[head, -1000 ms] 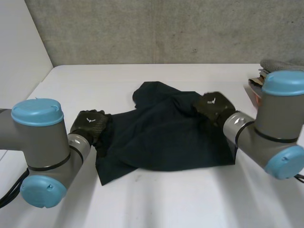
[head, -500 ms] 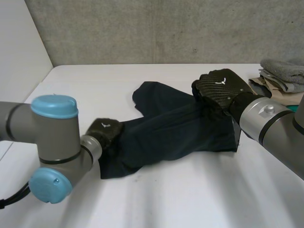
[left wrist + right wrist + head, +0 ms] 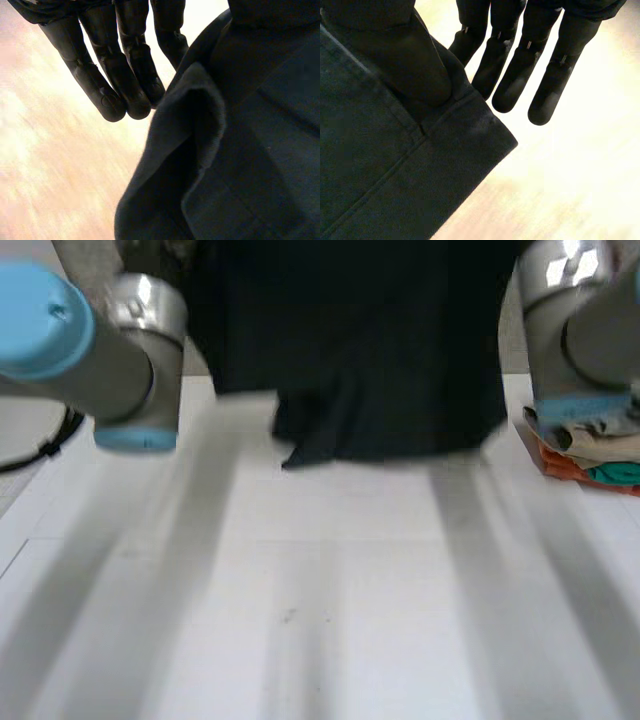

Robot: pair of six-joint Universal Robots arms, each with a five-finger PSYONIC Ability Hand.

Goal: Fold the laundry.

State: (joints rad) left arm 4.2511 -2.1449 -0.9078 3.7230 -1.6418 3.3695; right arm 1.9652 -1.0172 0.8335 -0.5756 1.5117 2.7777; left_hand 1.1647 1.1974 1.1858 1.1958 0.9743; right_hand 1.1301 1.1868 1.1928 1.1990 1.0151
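Lifting the dark garment (image 3: 350, 360) above the far table (image 3: 320, 620), right hand (image 3: 420, 65) thumb-pinching a hem corner, left hand (image 3: 120, 75) pinching its left edge; next, lay it flat for folding

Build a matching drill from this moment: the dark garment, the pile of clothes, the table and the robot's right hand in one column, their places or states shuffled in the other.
Things:
1. dark navy cloth garment
2. pile of orange, teal and beige clothes
3. white table
4. black right hand

Places or states:
A. at the table's right edge
B. thumb pressed on a hemmed corner of the cloth
C. hanging in the air
D. spread below the hanging cloth

Pairs: 1-C, 2-A, 3-D, 4-B
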